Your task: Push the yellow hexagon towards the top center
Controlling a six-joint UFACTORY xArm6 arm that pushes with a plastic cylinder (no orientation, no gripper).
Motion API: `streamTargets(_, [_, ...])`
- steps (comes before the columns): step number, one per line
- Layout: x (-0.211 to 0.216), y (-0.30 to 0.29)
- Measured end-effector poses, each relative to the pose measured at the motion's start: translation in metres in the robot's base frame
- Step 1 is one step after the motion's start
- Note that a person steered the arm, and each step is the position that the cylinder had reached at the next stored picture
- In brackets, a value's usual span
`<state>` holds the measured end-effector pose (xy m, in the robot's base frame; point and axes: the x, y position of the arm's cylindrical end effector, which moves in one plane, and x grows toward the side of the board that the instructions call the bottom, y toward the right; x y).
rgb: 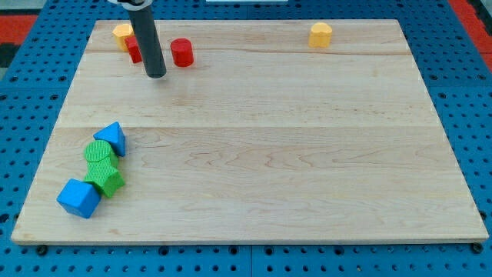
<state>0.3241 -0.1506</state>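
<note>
1. Blue pegboard surrounds a pale wooden counter [261, 154], seen from the one camera view.
2. No hand shows: the arm ends in a dark rod, and my tip [156, 75] rests on the counter near the view's top left.
3. A yellow block [320, 35] sits at the view's top, right of centre, well apart from my tip.
4. A red cylinder [181, 52] stands just right of the rod; another red block [133, 49] and a yellow hexagon [122, 32] lie to its left.
5. At the view's lower left cluster a blue triangular block [112, 137], a green cylinder [98, 152], a green block [107, 179] and a blue block [78, 198].
</note>
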Motion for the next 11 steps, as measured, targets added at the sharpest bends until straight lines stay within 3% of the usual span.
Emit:
streamTargets(3, [0.001,0.006])
streamTargets(5, [0.024,0.007])
streamTargets(7, [0.024,-0.089])
streamTargets(9, [-0.054,-0.141])
streamTargets(10, [-0.079,-0.114])
streamTargets(11, [-0.081,-0.03])
